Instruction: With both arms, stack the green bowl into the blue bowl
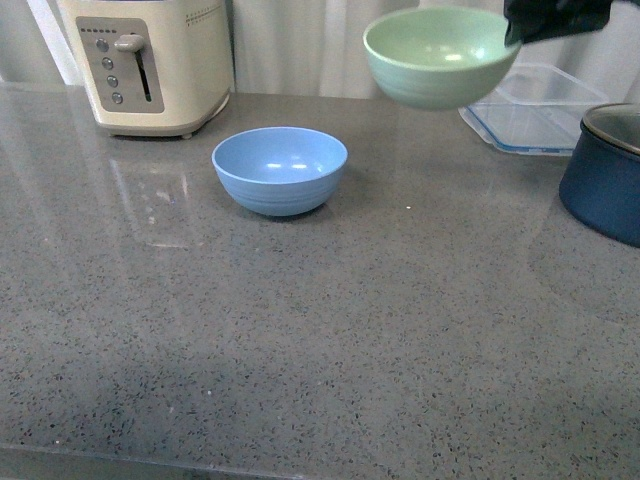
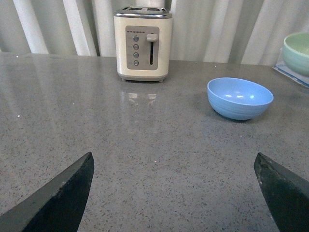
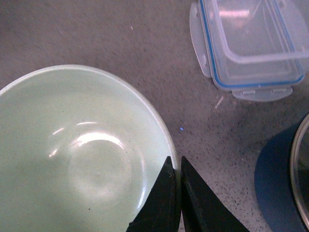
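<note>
The green bowl (image 1: 441, 56) hangs in the air at the upper right of the front view, above the counter. My right gripper (image 1: 520, 28) is shut on its right rim; in the right wrist view its black fingers (image 3: 175, 162) pinch the rim of the green bowl (image 3: 72, 154). The blue bowl (image 1: 280, 169) sits upright and empty on the grey counter, lower and to the left of the green bowl. My left gripper (image 2: 174, 164) is open and empty, low over the counter, with the blue bowl (image 2: 240, 97) ahead of it to the right.
A cream toaster (image 1: 150, 62) stands at the back left. A clear lidded container (image 1: 545, 107) lies at the back right, with a dark navy pot (image 1: 608, 175) with a metal rim in front of it. Pale curtains hang behind the grey speckled counter (image 1: 320, 330).
</note>
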Controlling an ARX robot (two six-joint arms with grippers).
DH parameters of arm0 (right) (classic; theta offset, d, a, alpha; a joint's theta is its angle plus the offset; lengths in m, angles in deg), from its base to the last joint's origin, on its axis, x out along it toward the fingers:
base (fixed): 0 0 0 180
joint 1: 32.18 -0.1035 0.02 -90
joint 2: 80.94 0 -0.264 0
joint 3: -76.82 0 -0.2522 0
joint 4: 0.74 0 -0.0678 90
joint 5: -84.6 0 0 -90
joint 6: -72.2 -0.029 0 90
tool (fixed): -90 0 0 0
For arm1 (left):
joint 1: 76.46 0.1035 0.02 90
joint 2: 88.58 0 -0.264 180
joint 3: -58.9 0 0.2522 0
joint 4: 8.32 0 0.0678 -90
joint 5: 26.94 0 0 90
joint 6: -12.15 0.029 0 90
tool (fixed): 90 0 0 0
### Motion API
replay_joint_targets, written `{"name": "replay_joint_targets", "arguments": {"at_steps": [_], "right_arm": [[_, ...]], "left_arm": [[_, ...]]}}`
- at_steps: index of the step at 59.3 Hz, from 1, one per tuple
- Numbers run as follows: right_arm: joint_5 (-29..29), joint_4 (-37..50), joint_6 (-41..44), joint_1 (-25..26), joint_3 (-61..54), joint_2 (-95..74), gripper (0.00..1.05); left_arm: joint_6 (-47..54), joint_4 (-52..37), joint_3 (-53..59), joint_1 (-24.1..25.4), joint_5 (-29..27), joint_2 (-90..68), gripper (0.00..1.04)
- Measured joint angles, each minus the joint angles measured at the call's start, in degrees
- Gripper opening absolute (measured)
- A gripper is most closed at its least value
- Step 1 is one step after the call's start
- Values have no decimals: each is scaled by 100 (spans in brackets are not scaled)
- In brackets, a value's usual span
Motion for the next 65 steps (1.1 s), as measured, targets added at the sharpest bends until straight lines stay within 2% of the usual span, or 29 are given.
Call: {"name": "replay_joint_targets", "arguments": {"at_steps": [12,20,29,44,65], "right_arm": [[173,-190,-2,-621,533,37,1],[184,-216,4,-1215,772,-190,1],[138,-240,59,-1550,973,-520,1],[-57,-256,81,-1650,1231,-1084,1],[-332,-192,74,-1416,1305,-1515,1]], "left_arm": [[0,0,0,0,0,0,98],[0,0,0,0,0,0,98],[0,0,0,-2,0,0,98],[0,0,0,0,0,0,98],[0,0,0,-2,0,0,98]]}}
